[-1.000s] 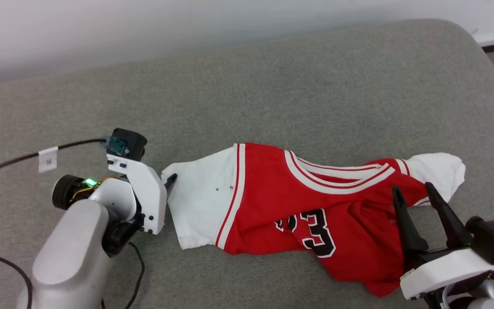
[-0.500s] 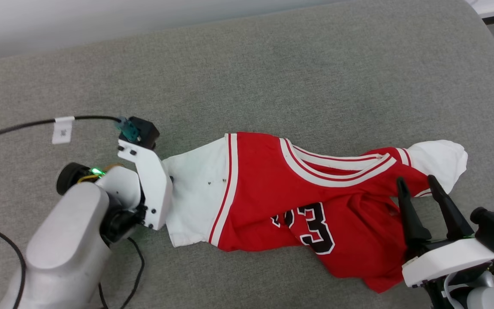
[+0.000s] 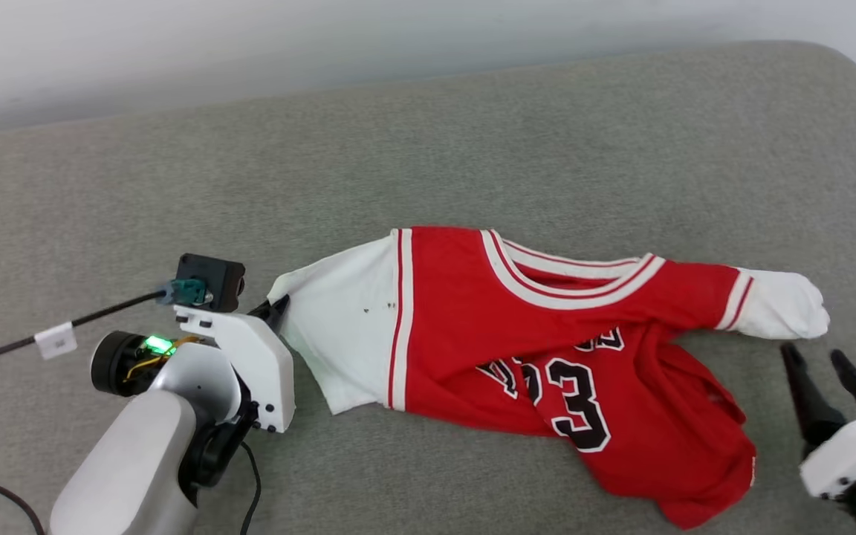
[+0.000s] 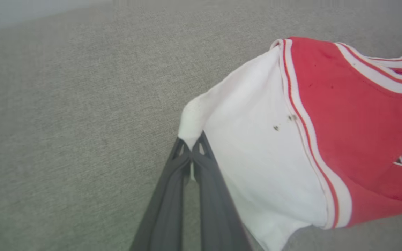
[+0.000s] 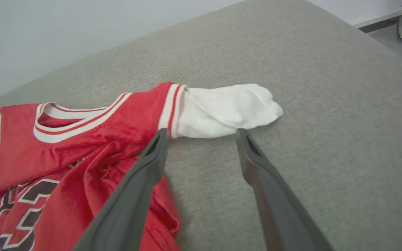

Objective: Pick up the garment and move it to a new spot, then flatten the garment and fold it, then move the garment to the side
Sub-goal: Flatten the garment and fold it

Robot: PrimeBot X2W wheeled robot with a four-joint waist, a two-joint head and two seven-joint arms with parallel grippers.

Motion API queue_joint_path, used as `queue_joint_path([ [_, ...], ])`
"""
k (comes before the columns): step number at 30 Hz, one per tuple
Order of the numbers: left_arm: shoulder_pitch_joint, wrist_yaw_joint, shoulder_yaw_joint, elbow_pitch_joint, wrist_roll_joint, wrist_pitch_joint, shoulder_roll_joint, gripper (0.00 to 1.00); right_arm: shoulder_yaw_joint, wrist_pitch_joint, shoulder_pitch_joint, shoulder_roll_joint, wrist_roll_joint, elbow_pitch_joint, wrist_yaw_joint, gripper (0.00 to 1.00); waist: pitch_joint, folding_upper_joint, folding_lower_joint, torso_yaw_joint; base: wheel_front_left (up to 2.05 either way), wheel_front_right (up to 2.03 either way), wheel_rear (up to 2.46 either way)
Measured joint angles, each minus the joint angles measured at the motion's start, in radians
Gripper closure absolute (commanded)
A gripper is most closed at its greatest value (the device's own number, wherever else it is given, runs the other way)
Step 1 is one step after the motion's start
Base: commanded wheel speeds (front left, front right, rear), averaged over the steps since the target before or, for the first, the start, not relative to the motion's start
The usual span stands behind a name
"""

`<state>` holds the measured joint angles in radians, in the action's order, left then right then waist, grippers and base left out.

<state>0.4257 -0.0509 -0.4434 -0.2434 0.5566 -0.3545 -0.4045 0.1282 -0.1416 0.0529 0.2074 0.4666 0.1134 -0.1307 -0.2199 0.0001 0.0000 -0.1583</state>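
Pinched only a sleeve corner of the garment, rumpled on the grey cushion, in the closed left gripper, held the right gripper wide and empty near the other sleeve, and likely risked losing so slight a bite under any pull.

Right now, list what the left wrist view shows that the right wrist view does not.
Left wrist view, not the right: the left claw shut on a corner of the speckled white sleeve. Right wrist view, not the left: the right claw open, near the bunched white sleeve, not gripping it. Both: the garment, its red body and striped neckline, lying on the grey cushion.
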Motion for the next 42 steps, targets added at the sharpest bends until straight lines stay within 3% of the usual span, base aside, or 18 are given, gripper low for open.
queue_joint_path([
  [7,-0.044,-0.033,0.002,0.142,-0.020,0.028,-0.017,1.00,0.115,-0.256,0.103,0.104,0.088,0.132,0.000,0.00,-0.005,0.0000,0.0000,0.049,0.00,0.00,0.00],
  [12,-0.030,-0.040,-0.008,0.201,-0.037,0.026,-0.015,1.00,0.127,-0.423,0.226,0.163,0.120,0.216,0.000,0.00,-0.052,0.0000,0.0001,0.071,0.00,0.00,0.00],
  [22,0.015,-0.046,-0.024,0.250,-0.061,0.033,-0.012,1.00,0.109,-0.625,0.382,0.179,0.133,0.383,0.000,0.00,-0.148,-0.0001,0.0000,0.118,0.00,0.00,0.00],
  [23,0.015,-0.046,-0.025,0.250,-0.061,0.033,-0.012,1.00,0.109,-0.635,0.386,0.181,0.137,0.387,0.000,0.13,-0.150,-0.0001,0.0000,0.120,0.00,0.00,0.00],
  [24,0.015,-0.046,-0.025,0.249,-0.061,0.034,-0.012,1.00,0.108,-0.644,0.390,0.182,0.140,0.390,0.000,0.65,-0.151,0.0000,0.0000,0.121,0.00,0.00,0.00],
  [25,0.015,-0.046,-0.025,0.247,-0.061,0.034,-0.012,1.00,0.108,-0.651,0.392,0.182,0.143,0.392,0.002,0.98,-0.150,0.0000,0.0000,0.121,0.00,0.00,0.00],
  [33,0.015,-0.045,-0.016,0.227,-0.052,0.063,-0.017,1.00,0.074,-0.658,0.389,0.188,0.147,0.353,0.001,1.00,-0.111,-0.0001,0.0000,0.113,0.00,0.00,0.00],
  [42,0.059,-0.075,0.051,0.200,-0.068,0.141,-0.043,1.00,0.024,-0.578,0.404,0.241,0.069,0.151,0.000,1.00,-0.005,0.0000,0.0000,0.097,0.00,0.00,0.00],
])
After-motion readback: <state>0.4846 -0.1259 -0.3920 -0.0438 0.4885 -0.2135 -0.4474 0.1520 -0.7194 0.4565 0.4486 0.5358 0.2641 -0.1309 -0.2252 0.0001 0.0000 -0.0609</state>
